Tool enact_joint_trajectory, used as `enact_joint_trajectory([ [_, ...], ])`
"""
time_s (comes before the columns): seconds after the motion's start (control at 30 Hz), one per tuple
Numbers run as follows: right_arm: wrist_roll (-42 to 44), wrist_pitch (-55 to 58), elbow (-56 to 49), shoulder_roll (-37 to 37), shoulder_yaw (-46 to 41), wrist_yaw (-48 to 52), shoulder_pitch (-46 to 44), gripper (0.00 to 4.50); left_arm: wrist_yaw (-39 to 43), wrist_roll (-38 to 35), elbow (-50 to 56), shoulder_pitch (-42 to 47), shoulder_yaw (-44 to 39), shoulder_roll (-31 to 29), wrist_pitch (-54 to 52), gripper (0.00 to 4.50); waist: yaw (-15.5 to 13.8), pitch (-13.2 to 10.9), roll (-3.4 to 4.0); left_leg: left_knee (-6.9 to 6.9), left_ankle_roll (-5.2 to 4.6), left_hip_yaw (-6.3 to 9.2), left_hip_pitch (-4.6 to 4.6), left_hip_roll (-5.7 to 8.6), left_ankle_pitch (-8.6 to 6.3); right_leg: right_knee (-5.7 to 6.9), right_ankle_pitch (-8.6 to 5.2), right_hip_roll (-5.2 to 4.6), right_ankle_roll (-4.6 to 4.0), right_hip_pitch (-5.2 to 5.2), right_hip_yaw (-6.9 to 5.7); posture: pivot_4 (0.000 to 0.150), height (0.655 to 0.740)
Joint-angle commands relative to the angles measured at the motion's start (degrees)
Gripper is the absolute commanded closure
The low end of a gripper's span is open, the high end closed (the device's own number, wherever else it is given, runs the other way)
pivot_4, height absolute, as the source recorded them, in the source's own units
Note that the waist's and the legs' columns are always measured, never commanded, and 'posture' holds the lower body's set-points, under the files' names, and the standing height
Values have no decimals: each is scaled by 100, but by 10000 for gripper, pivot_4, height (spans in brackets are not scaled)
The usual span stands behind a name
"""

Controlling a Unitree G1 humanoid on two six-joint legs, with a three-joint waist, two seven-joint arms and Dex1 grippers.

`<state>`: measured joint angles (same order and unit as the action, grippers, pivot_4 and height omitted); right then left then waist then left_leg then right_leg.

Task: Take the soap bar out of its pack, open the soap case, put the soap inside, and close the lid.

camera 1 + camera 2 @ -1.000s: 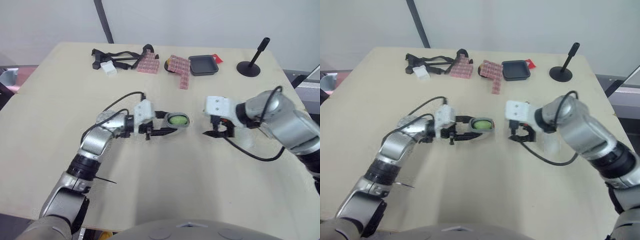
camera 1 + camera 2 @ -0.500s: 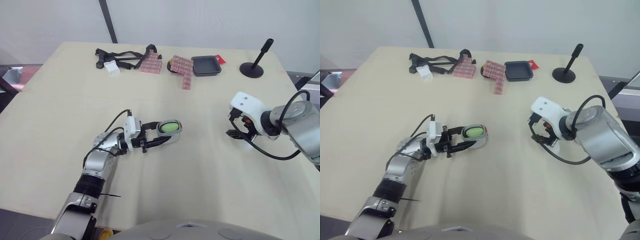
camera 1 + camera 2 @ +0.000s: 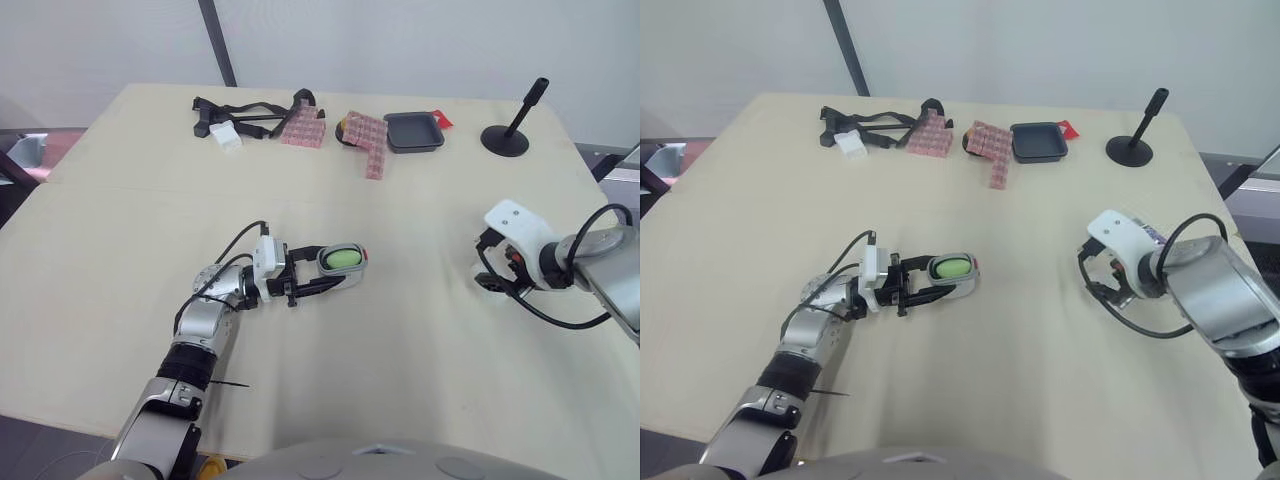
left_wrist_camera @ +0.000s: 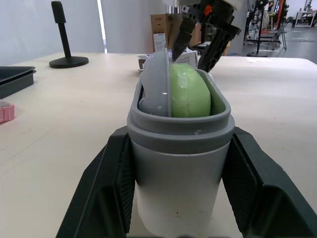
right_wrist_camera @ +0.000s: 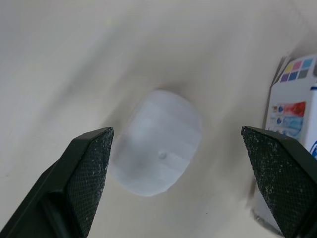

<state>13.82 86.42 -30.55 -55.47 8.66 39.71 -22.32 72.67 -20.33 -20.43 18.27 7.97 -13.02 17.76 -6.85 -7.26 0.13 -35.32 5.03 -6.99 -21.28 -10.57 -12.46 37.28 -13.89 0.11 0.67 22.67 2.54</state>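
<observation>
Lately altered, item one: right gripper point(image 3: 492, 287), drawn off to the right side of the table point(image 3: 120, 250) and now well apart from the soap case point(image 3: 341, 262); a second ago just beside it. Fingers point(image 5: 84, 168) spread wide, holding nothing, poised over the translucent lid point(image 5: 156, 148) lying flat on the table, soap pack point(image 5: 292, 124) just beside the lid.

Item two, grip unchanged: left gripper point(image 4: 178, 134), fingers pressed on both sides of the grey case, pinching it with the opening upward. Green soap bar point(image 4: 190, 91) already inside, showing above the rim, uncovered.

Unaltered, along the far edge: straps point(image 3: 240, 112), pink blocks point(image 3: 366, 140), black tray point(image 3: 410, 131), black stand point(image 3: 510, 125).

Reading for the task: unpacking and loading done, by the look of it; lid off and apart from the case; closing not yet done. Likely next: lid grasped on the right, then carried left to the case.
</observation>
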Motion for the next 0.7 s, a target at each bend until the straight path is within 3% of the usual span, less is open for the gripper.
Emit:
enact_joint_trajectory([
  [0.03,48,-124,118,37,-67,-190,32,616,17,-14,101,1,-32,-63,98,25692,2,1,1,0,0,0,1,0,0,0,0,0,0,0,0,1500,7400],
  [0.43,229,-151,502,336,-6,-458,27,616,-14,70,121,-33,-14,-169,125,25692,19,2,3,1,1,-2,12,0,0,0,0,1,0,-9,0,1500,7400],
  [0.47,237,-158,514,362,-33,-476,22,4729,-18,71,121,-34,-13,-170,132,25692,21,2,3,1,1,-2,13,0,0,0,0,1,0,-11,0,1500,7400],
  [0.53,270,-167,519,360,-42,-474,9,8235,-32,71,117,-33,-18,-161,168,25692,29,2,3,1,1,-2,20,0,0,0,0,1,0,-18,0,1500,7400],
  [0.7,368,-291,379,234,-19,-472,11,24786,-50,76,102,-13,-17,-141,176,25692,27,2,3,1,1,-2,26,0,0,0,0,-1,0,-24,1,1500,7400],
])
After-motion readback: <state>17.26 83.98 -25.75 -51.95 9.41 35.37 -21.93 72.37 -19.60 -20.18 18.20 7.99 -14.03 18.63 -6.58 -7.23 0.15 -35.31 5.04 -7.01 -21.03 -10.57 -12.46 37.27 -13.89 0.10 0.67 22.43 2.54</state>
